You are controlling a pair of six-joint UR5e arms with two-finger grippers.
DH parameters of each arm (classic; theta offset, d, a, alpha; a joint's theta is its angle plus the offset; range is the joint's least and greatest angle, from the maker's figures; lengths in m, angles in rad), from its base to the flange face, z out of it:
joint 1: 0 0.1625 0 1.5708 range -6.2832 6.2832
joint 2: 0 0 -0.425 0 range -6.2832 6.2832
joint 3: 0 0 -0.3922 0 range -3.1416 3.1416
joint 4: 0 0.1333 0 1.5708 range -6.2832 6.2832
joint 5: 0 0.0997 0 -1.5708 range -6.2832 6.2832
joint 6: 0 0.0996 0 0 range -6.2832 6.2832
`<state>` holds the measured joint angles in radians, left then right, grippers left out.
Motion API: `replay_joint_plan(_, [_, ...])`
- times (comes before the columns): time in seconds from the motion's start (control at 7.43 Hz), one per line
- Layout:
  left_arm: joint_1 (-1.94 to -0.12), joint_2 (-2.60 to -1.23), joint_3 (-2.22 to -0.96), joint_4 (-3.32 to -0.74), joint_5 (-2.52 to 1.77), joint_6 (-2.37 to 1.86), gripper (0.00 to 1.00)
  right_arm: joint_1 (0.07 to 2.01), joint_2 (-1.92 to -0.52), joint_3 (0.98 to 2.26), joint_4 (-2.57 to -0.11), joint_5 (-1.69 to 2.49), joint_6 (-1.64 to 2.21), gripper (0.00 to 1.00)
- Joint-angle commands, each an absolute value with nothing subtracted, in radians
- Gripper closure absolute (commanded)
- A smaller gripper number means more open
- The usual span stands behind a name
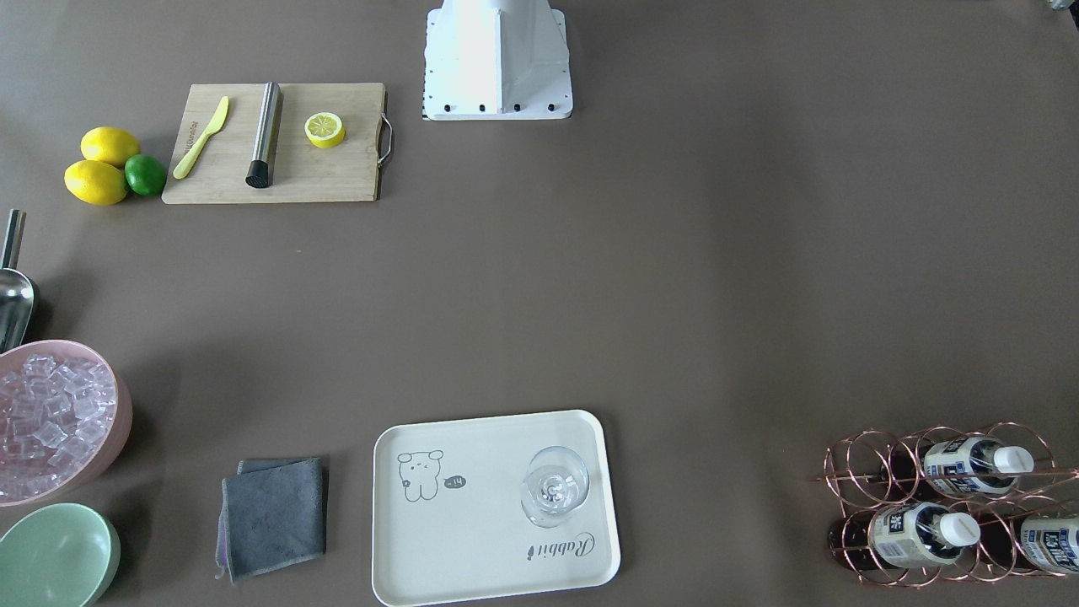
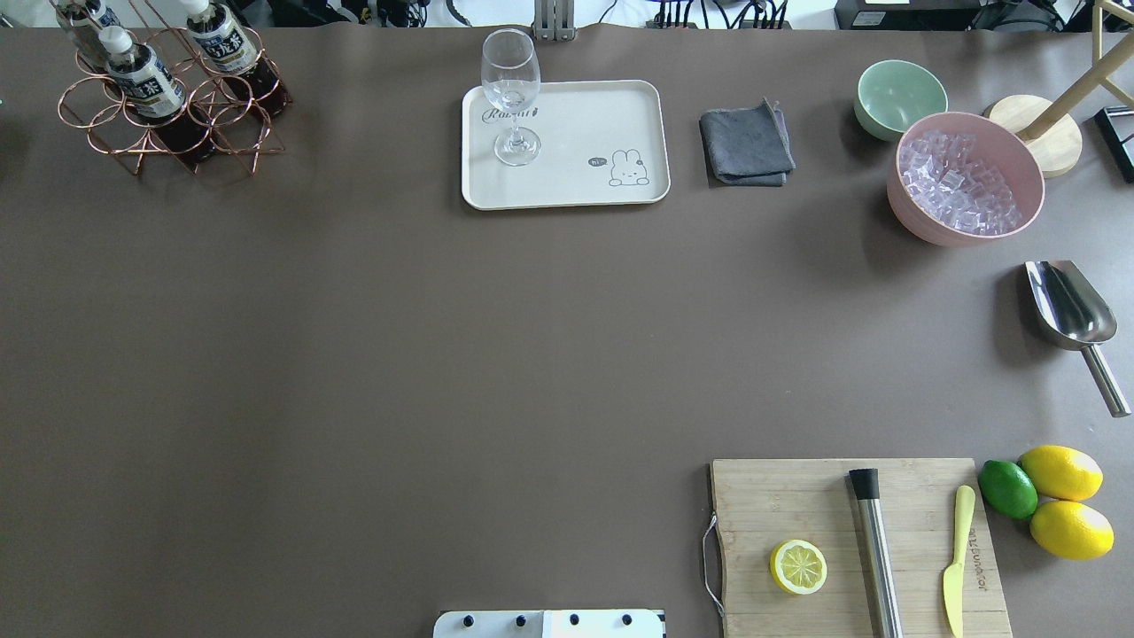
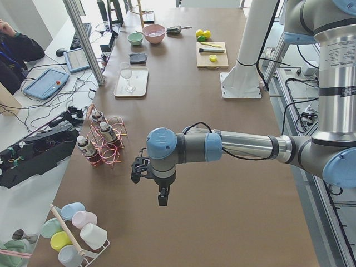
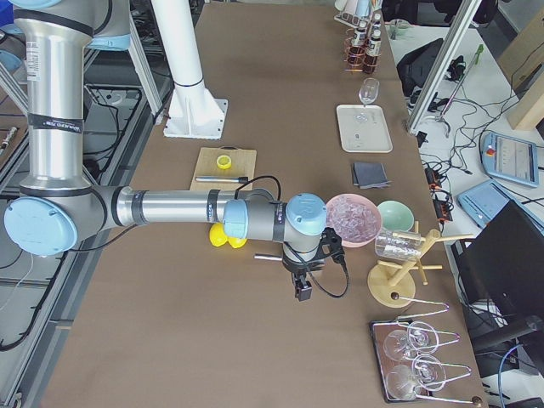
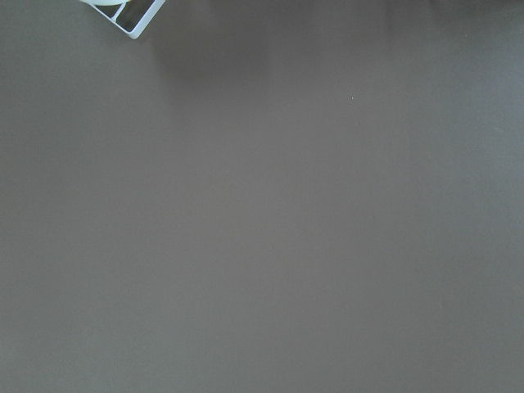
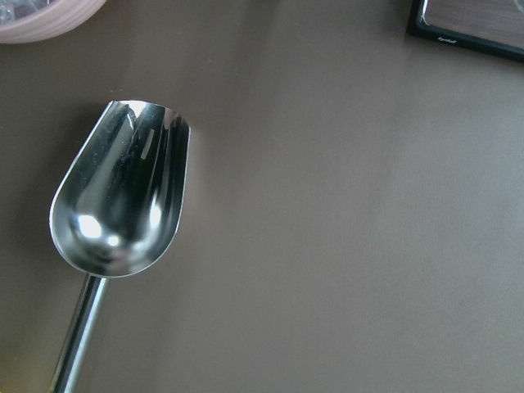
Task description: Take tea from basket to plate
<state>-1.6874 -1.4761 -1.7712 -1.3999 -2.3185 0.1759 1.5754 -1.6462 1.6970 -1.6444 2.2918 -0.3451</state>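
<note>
Three tea bottles (image 1: 969, 466) with white caps stand in the copper wire basket (image 1: 872, 433) at the table's far left corner, also in the overhead view (image 2: 142, 80). The cream plate (image 2: 585, 115) sits mid-table at the far edge, with a clear stemmed glass (image 2: 511, 97) on it. My left gripper (image 3: 161, 197) hangs over bare table near the basket (image 3: 114, 158). My right gripper (image 4: 303, 291) hangs near the pink ice bowl, above a steel scoop (image 6: 123, 205). Both show only in side views, so I cannot tell whether they are open or shut.
A grey cloth (image 2: 746, 143), a mint bowl (image 2: 899, 96), a pink ice bowl (image 2: 966, 182) and the scoop (image 2: 1067, 306) lie right of the plate. A wooden cutting board (image 2: 797, 505) with a half lemon, muddler and knife, plus lemons and a lime (image 2: 1007, 488), lies near right.
</note>
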Motion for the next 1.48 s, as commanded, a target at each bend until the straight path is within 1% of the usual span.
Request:
replay_joint_plan(0.0, [-1.684, -1.544, -1.796, -1.408, -2.322, 0.181, 0.02, 1.575, -1.646, 1.698, -1.646, 2.292, -0.345, 0.0])
replay_joint_plan(0.27, [-1.642, -1.636, -1.81, -1.405, -2.309, 0.181, 0.02, 1.575, -1.646, 1.701, -1.644, 2.292, -0.345, 0.0])
replay_joint_plan(0.4, [-1.567, -1.679, -1.804, -1.396, -2.309, 0.181, 0.02, 1.575, -1.644, 1.703, -1.643, 2.292, -0.345, 0.0])
replay_joint_plan(0.67, [-1.504, -1.738, -1.834, -1.397, -2.307, 0.179, 0.02, 1.575, -1.634, 1.703, -1.644, 2.29, -0.331, 0.0])
replay_joint_plan(0.81, [-1.502, -1.746, -1.845, -1.41, -2.312, 0.231, 0.02, 1.575, -1.64, 1.703, -1.651, 2.316, -0.331, 0.0])
replay_joint_plan(0.94, [-1.499, -1.758, -1.832, -1.458, -2.312, 0.312, 0.02, 1.577, -1.637, 1.704, -1.651, 2.336, -0.328, 0.0])
replay_joint_plan(1.08, [-1.491, -1.81, -1.8, -1.459, -2.315, 0.393, 0.02, 1.577, -1.637, 1.706, -1.652, 2.338, -0.284, 0.0])
replay_joint_plan(1.35, [-1.485, -1.964, -1.702, -1.445, -2.31, 0.507, 0.02, 1.583, -1.64, 1.718, -1.649, 2.335, -0.238, 0.0])
